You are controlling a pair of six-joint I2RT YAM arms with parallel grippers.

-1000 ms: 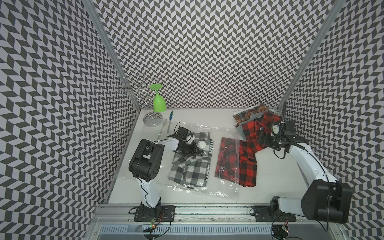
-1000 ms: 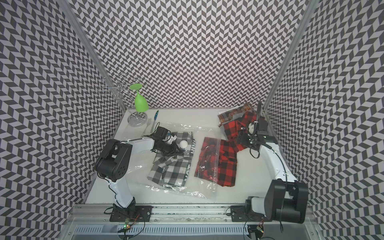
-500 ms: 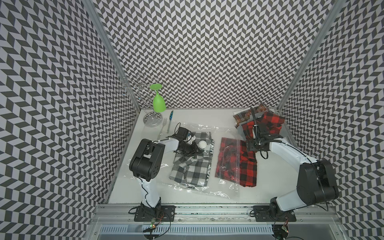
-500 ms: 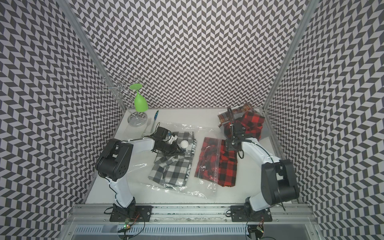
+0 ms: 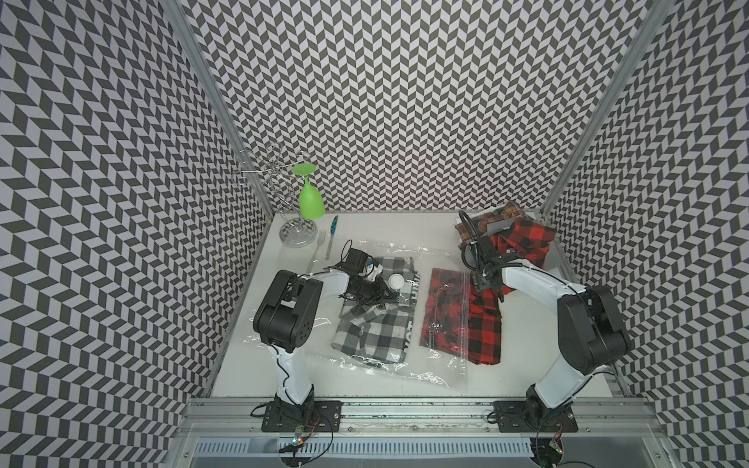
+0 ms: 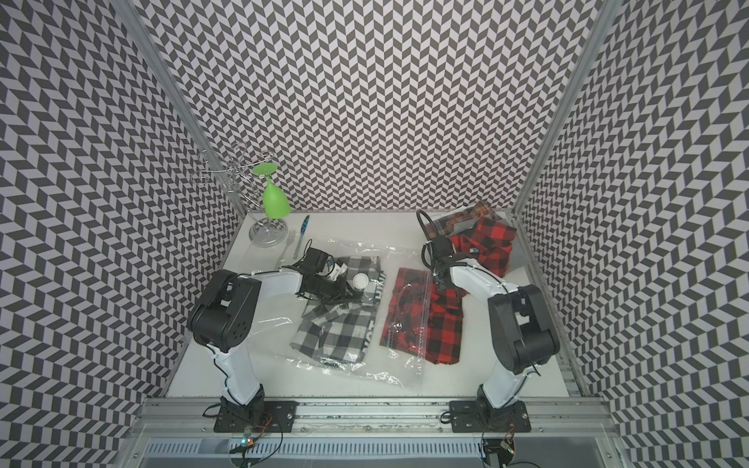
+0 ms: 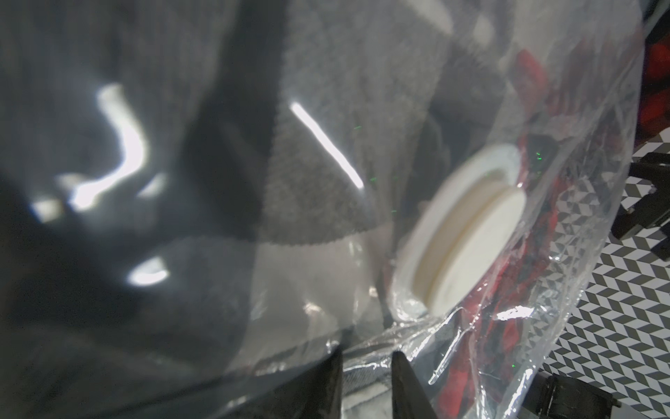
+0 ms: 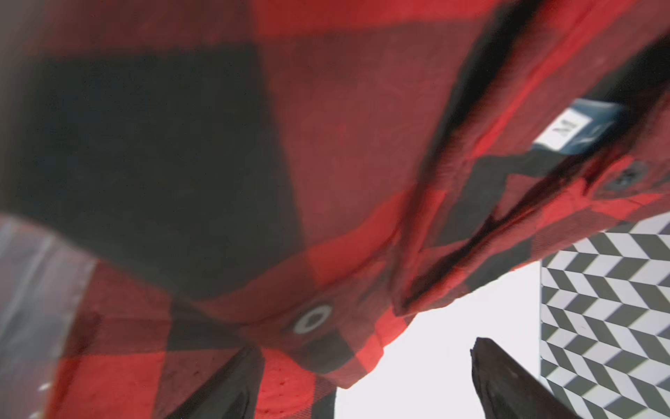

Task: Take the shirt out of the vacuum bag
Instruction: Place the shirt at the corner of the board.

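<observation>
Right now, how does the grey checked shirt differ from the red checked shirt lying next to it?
The grey checked shirt lies wholly inside the vacuum bag; the red checked shirt sticks partly out of its side. The white valve sits over the grey one, not the red. Both are checked and roughly folded.

vacuum bag (image 5: 421, 372): mid-table, between the arms;
inner shirt (image 5: 377, 332): inside it, left part;
second shirt (image 5: 484, 324): straddling its right edge;
rack (image 5: 298, 237): far-left corner

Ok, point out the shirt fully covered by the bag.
The grey checked shirt, under the valve; the red shirt beside it pokes out of the bag.
</observation>
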